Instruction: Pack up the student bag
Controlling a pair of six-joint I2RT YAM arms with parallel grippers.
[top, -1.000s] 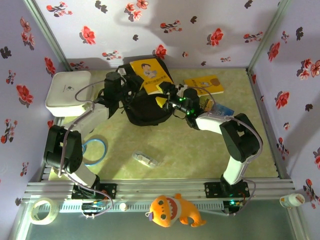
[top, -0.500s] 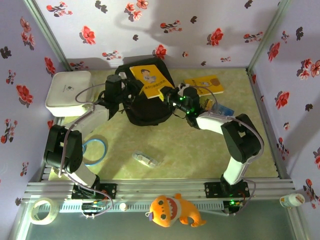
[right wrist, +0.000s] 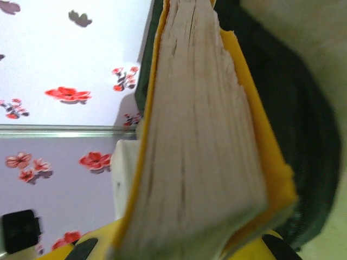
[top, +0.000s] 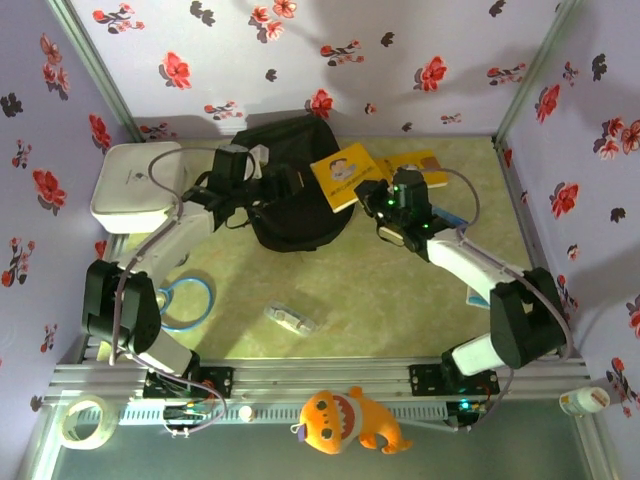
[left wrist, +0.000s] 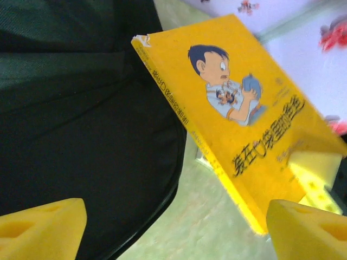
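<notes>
Now right jaws grip yellow paperback (top: 344, 172); left jaws apart over soft bag (top: 292, 222).

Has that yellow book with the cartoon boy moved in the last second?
Yes. The yellow book, held in the right gripper, has shifted right, from over the middle of the student bag toward the other yellow book lying on the table.

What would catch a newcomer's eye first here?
The bright yellow paperback book with a cartoon boy on its cover stands out, gripped by the right claw at the edge of the large black fabric backpack, centre back. An orange plush toy lies at the top view's bottom centre.
</notes>
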